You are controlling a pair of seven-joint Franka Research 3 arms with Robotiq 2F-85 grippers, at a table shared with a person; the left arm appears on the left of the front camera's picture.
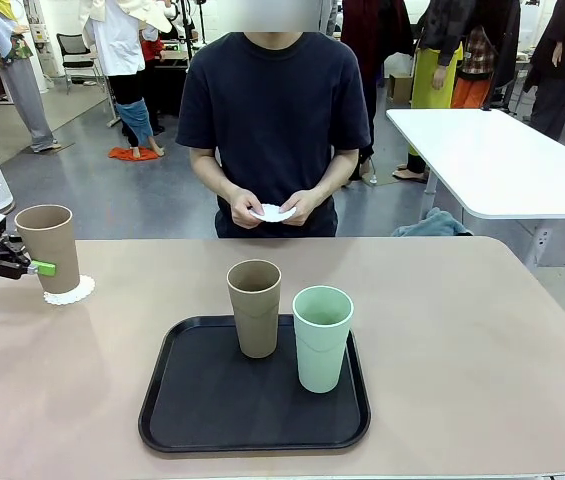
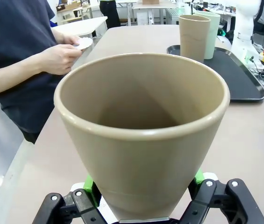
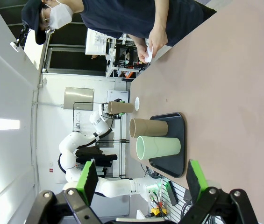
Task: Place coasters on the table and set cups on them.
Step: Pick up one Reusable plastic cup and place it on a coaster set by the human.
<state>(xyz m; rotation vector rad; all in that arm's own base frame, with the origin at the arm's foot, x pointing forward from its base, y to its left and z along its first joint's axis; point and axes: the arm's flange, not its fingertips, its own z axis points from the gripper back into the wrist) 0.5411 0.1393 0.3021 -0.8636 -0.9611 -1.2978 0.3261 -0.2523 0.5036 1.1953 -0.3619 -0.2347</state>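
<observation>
A tan cup (image 1: 50, 248) is held above a white scalloped coaster (image 1: 70, 292) at the far left of the beige table (image 1: 462, 330). My left gripper (image 1: 46, 266) is shut on this cup low down. In the left wrist view the cup (image 2: 141, 135) sits between the green pads (image 2: 89, 184). A second tan cup (image 1: 254, 307) and a mint green cup (image 1: 321, 338) stand upright on the black tray (image 1: 202, 405). Across the table, the person's hands hold white coasters (image 1: 273, 212). My right gripper (image 3: 141, 186) hangs open above the table with nothing between its fingers.
The tray sits at the table's near middle, with bare tabletop to its left and right. A white table (image 1: 502, 160) stands behind at the right. The person stands at the far edge, hands just above it.
</observation>
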